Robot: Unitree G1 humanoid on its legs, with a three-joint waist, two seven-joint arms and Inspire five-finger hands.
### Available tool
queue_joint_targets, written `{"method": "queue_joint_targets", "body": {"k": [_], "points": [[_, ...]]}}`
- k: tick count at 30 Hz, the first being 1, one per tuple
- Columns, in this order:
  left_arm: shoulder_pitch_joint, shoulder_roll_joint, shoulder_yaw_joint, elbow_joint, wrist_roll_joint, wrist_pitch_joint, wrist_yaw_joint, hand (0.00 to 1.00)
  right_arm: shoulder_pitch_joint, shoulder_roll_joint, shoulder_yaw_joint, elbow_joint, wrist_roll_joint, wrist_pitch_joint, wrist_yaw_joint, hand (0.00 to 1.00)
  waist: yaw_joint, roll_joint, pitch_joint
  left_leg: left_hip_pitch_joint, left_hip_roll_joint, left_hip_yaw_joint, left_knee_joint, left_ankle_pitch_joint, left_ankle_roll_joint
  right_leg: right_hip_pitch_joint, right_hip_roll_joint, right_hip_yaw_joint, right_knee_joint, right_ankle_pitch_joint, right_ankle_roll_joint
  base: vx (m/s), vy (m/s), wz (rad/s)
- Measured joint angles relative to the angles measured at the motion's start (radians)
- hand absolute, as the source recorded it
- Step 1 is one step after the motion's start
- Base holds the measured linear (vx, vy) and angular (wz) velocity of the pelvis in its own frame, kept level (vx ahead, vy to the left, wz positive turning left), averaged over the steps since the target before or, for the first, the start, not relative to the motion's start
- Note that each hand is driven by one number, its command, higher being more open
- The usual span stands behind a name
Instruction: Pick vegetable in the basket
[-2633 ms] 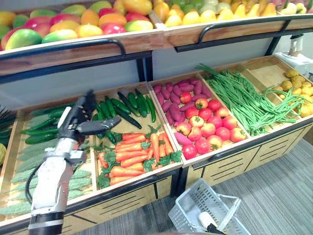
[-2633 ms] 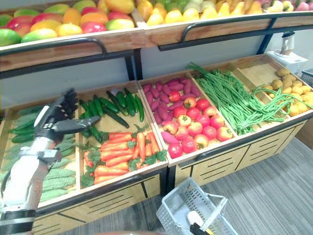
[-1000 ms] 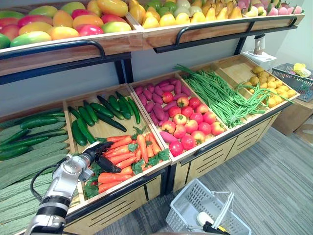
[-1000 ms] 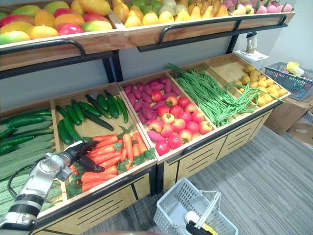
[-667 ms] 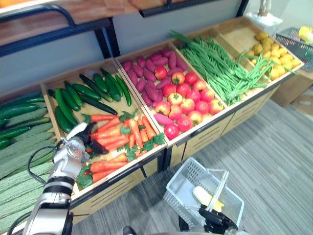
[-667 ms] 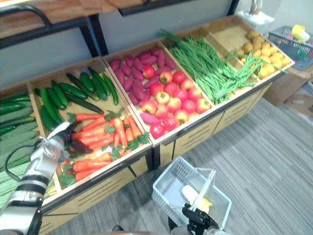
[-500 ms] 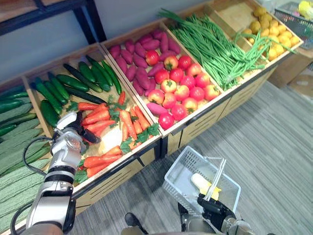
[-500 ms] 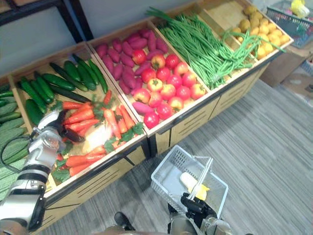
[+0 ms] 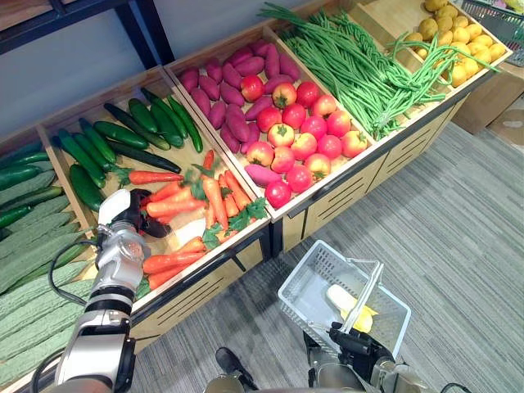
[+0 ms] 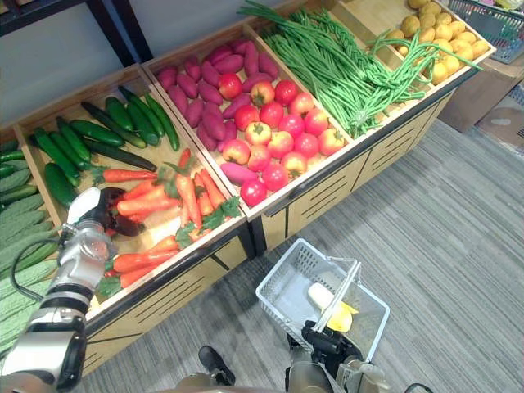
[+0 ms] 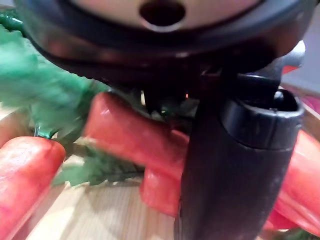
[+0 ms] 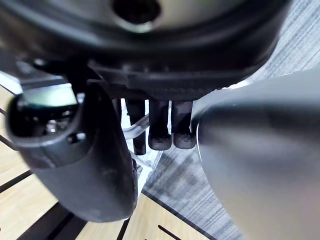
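Carpet (image 9: 458, 229), grey and striped, is laid before a wooden produce stand (image 9: 214, 278), where orange leafy-topped carrots (image 9: 214, 201) are flanked by dark green cucumbers (image 9: 120, 133) and red tomatoes (image 9: 315, 127). The left hand (image 9: 131, 214) is set among the carrots, which are seen pressed close in the left wrist view; its grip cannot be told. The right hand (image 9: 360, 344) is closed round the handle of a pale grey mesh basket (image 9: 315, 282), in which one pale oblong item (image 9: 340, 296) is carried.

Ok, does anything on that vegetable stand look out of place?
Yes: some strands of the long green beans stray sideways onto the round yellow produce, and one pink sweet potato lies alone at the front among the red tomatoes.
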Motion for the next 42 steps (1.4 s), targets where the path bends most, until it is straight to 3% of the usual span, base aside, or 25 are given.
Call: {"method": "queue_joint_targets", "body": {"k": [8,12,18,24,25,31,36,42], "points": [[0.075,-0.028,0.002,0.004,-0.175,-0.078,0.144,0.0,-0.008,0.001,-0.003,0.053,0.001,-0.028,-0.02,0.0,-0.001,-0.003,0.0,0.019,-0.036,-0.039,-0.017,-0.006,0.007,0.042,-0.036,-0.045,-0.015,0.019,0.028,0.02,0.056,0.12],[0.108,-0.034,0.024,0.009,-0.234,-0.119,0.157,0.0,-0.021,0.006,-0.028,0.093,0.001,-0.029,-0.029,0.0,-0.009,0.001,-0.005,0.048,-0.049,-0.057,-0.017,-0.015,0.017,0.08,-0.046,-0.061,-0.015,0.011,0.028,0.06,0.044,0.1],[0.158,-0.031,0.026,-0.046,-0.244,-0.122,0.132,0.0,-0.015,0.023,-0.091,0.128,0.051,-0.012,-0.067,0.0,-0.02,-0.027,-0.022,0.101,-0.053,-0.081,-0.017,-0.023,0.012,0.147,-0.052,-0.09,-0.015,-0.003,0.031,0.02,0.008,0.11],[0.244,-0.015,0.029,-0.249,-0.246,-0.095,0.084,0.0,0.042,0.02,-0.327,0.126,0.224,0.011,-0.121,0.0,-0.017,-0.035,-0.076,0.146,-0.042,-0.084,-0.019,-0.028,0.007,0.185,-0.043,-0.105,0.008,-0.027,0.027,-0.02,-0.038,0.03],[0.269,0.002,0.03,-0.306,-0.254,-0.096,0.079,0.0,0.059,0.02,-0.38,0.125,0.241,0.015,-0.137,0.0,-0.017,-0.035,-0.106,0.15,-0.04,-0.082,-0.024,-0.03,0.004,0.189,-0.04,-0.105,0.01,-0.034,0.024,-0.03,-0.041,-0.01],[0.317,0.037,0.038,-0.615,-0.275,-0.106,0.065,0.0,0.139,-0.039,-0.653,0.065,0.242,0.017,-0.181,0.0,-0.002,-0.019,-0.209,0.181,-0.032,-0.073,-0.025,-0.047,-0.003,0.224,-0.031,-0.099,0.015,-0.042,0.019,-0.05,-0.051,-0.02],[0.337,0.035,-0.003,-0.827,-0.276,-0.082,0.031,0.0,0.174,-0.112,-0.749,-0.122,0.243,0.016,-0.2,0.0,-0.015,-0.017,-0.258,0.191,-0.032,-0.062,-0.025,-0.054,-0.008,0.222,-0.032,-0.081,0.026,-0.049,0.022,-0.06,-0.051,-0.07],[0.34,-0.001,-0.069,-0.963,-0.275,-0.046,-0.041,0.0,0.176,-0.121,-0.813,-0.367,0.257,0.014,-0.211,0.0,-0.026,-0.012,-0.262,0.19,-0.033,-0.056,-0.025,-0.05,-0.005,0.205,-0.031,-0.07,0.046,-0.061,0.035,-0.04,-0.058,-0.04]]}}
